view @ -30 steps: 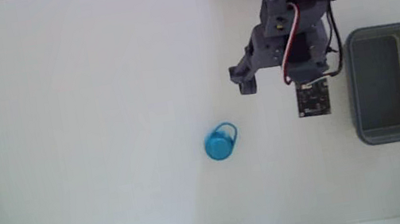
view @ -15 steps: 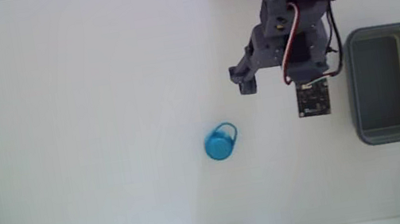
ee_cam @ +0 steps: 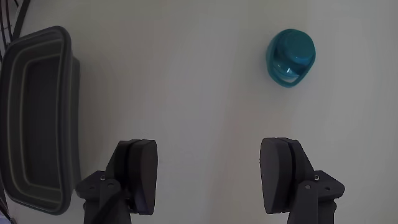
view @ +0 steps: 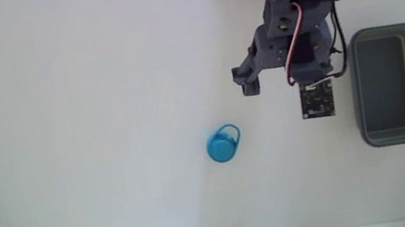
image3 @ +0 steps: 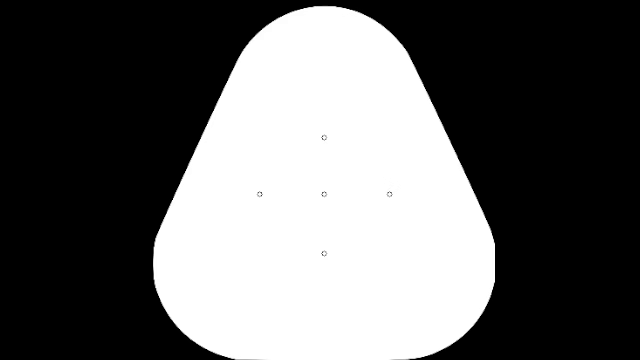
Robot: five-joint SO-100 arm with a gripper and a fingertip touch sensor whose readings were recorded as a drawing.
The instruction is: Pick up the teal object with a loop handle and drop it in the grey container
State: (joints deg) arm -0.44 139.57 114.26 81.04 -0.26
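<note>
One teal object with a loop handle (view: 224,144) — loop toward upper right.

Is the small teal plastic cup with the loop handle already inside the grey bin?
No, the small teal plastic cup with the loop handle sits on the bare white table, well apart from the rectangular grey plastic bin.

That view is a sensor's own picture and shows nothing of the scene.

One teal object with a loop handle (view: 224,144), one grey container (view: 392,84), one gripper (ee_cam: 209,176).
</note>
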